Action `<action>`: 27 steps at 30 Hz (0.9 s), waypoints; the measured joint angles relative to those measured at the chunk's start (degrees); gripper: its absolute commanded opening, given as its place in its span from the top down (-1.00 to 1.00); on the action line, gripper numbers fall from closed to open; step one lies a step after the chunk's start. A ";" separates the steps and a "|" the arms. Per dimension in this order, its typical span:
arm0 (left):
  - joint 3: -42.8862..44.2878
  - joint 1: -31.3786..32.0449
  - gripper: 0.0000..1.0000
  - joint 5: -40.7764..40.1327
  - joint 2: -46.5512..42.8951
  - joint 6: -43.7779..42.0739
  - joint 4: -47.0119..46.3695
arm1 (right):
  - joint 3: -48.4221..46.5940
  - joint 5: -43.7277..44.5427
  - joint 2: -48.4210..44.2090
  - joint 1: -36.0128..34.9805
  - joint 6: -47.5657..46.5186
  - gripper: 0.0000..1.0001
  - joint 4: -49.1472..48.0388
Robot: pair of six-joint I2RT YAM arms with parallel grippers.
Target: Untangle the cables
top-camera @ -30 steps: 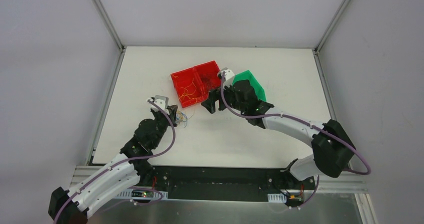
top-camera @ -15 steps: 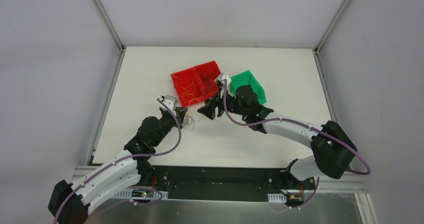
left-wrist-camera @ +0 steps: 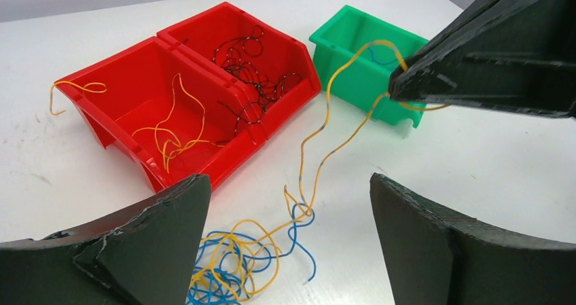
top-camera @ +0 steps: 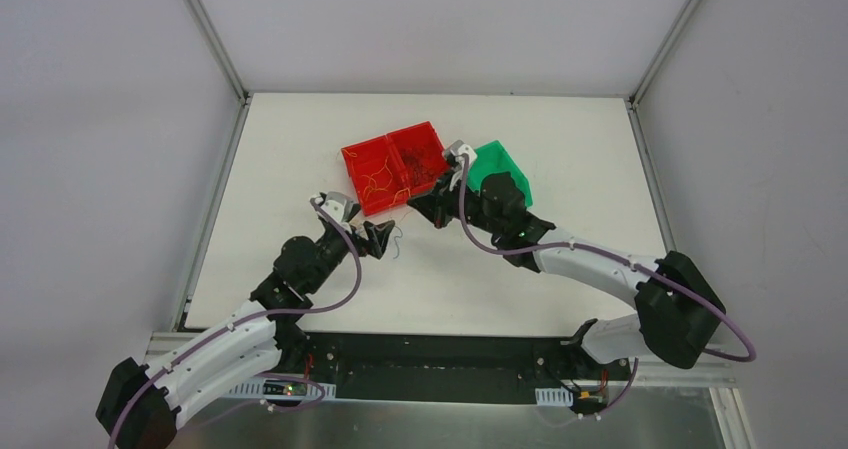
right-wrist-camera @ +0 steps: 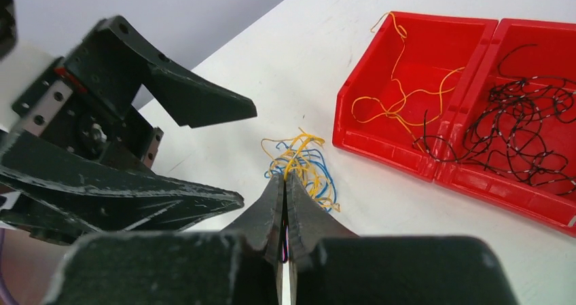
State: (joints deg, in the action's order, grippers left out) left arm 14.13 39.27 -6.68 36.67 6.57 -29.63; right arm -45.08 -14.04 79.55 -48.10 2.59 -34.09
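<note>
The cables lie as a small clump of blue and yellow wires on the white table, also seen in the right wrist view as cables. My left gripper is open, its fingers either side of the clump and not touching it. My right gripper is shut on one yellow cable, which runs from the clump up to its tips. In the top view the left gripper and right gripper stand close together in front of the bins.
Two joined red bins sit just behind: one holds yellow wires, the other dark wires. A green bin to their right holds a blue wire. The left gripper's open fingers are close beside the right gripper.
My left gripper has opened and let go of the clump. My right gripper shut on a yellow cable and lifted it toward the bins.
</note>
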 measured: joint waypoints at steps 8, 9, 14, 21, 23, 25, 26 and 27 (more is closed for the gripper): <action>-0.87 0.00 -0.79 -3.34 -0.09 -0.20 -1.25 | -8.68 2.40 -1.18 0.00 3.06 1.00 6.88; -1.09 0.00 -0.78 -3.78 -0.37 -0.20 -1.25 | -9.90 2.82 -1.29 0.00 3.32 1.00 8.22; -1.88 0.00 -0.77 -4.59 -1.25 -0.20 -1.46 | -19.15 8.15 -2.27 0.13 3.43 1.00 18.97; -1.73 0.00 -0.71 -1.75 3.65 -0.15 -2.69 | -18.62 17.79 -11.39 1.70 3.43 1.00 27.56; -1.42 0.00 -0.69 0.28 6.60 -0.15 -3.04 | -15.85 18.82 -14.78 1.77 3.43 1.00 28.55; -0.94 0.00 -0.68 2.38 10.12 -0.13 -3.67 | -11.26 20.06 -18.60 1.75 4.04 1.00 28.96; -0.63 0.00 -0.68 3.39 11.76 -0.15 -4.02 | -8.96 20.94 -20.41 1.73 5.11 1.00 29.57; -0.33 0.00 -0.67 4.22 13.00 -0.13 -4.35 | -7.45 21.33 -21.75 1.73 5.75 1.00 30.36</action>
State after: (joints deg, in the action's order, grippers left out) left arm 13.80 39.27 -2.46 49.67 6.44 -33.98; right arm -52.53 7.29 57.80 -46.37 8.34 -3.73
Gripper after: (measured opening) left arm 0.846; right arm 0.009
